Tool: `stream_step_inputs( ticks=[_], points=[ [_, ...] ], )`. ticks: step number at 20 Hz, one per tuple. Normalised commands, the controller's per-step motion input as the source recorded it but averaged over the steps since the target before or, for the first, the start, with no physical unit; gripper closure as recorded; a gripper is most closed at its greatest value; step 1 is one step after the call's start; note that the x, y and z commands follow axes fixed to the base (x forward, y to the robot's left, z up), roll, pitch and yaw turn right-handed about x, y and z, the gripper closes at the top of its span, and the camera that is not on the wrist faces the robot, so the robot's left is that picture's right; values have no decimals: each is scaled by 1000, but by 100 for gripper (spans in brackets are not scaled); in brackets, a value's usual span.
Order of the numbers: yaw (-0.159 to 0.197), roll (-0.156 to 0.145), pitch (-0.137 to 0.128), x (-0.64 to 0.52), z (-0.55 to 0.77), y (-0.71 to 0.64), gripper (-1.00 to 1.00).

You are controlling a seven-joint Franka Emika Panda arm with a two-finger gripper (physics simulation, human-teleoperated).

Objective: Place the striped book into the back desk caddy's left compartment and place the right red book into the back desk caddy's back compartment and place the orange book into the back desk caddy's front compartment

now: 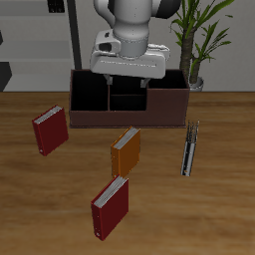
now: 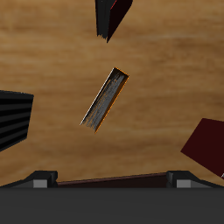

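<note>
The pincer (image 1: 127, 88) hangs above the back desk caddy (image 1: 129, 101), its grip hidden from me. The orange book (image 1: 126, 151) lies on the table in front of it, untouched.

Even soft light, slightly blurry renders

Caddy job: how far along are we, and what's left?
Nothing looks done: the striped book, right red book and orange book all sit on the table, outside the back caddy. Nothing is in hand; the gripper hangs open and empty above the caddy. All three placements remain: left, back and front compartments.
</note>
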Motion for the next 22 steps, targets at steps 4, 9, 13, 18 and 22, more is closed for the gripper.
stream_step_inputs(
  ticks=[4,9,13,18,22],
  points=[
    [17,-23,-32,-99,-26,290,-100],
    [1,15,-29,-169,25,536,-100],
    [-28,2,-12,-28,34,344,-100],
    [-27,18,-40,126,78,497,-100],
    [-38,-22,-23,269,-89,469,-100]
  ],
)
